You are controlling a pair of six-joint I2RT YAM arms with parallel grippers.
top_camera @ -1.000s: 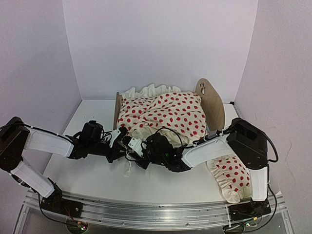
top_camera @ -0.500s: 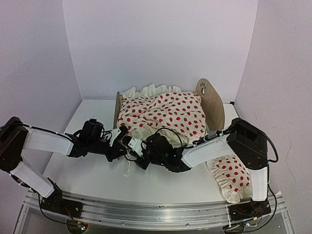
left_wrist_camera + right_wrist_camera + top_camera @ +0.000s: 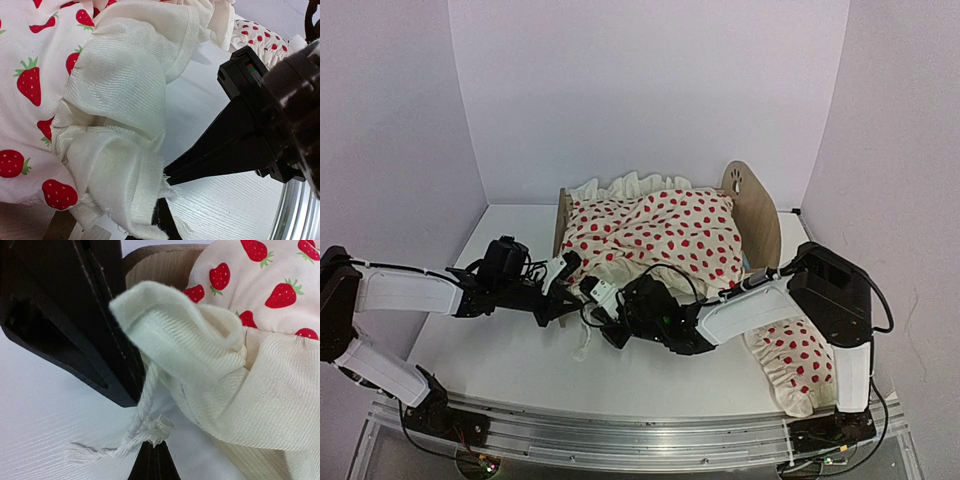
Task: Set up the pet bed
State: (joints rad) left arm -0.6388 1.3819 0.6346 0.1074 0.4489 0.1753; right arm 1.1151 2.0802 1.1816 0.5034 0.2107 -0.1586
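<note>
Both grippers are clenched beside one short stretch of hem. The left gripper (image 3: 161, 224) is closed on nothing, beside the ruffle of the cream ruffled blanket with red strawberry print (image 3: 660, 235). The right gripper (image 3: 154, 460), its tip just beside the left one, appears to pinch only a frayed thread end (image 3: 142, 432) hanging from that hem. The small light plywood pet bed with a rounded paw-print headboard (image 3: 752, 215) stands just beyond both sets of fingertips, its low footboard nearest the left gripper. The blanket is heaped across the bed, and no mattress can be seen beneath it.

- **Slip:** a hold on loose thread is likely to pull free or tear once the grippers separate.
- **Drag:** the frame looks light, and a low pull toward the arm bases could shift or tilt the bed on the white table (image 3: 500, 350) instead of spreading the cloth.
- **Collision:** the fingers work nearly in contact.
- **Sweep:** the matching ruffled pillow (image 3: 790, 360) lies behind the right gripper, under that arm's elbow, where a retracting arm could push it off the edge.
</note>
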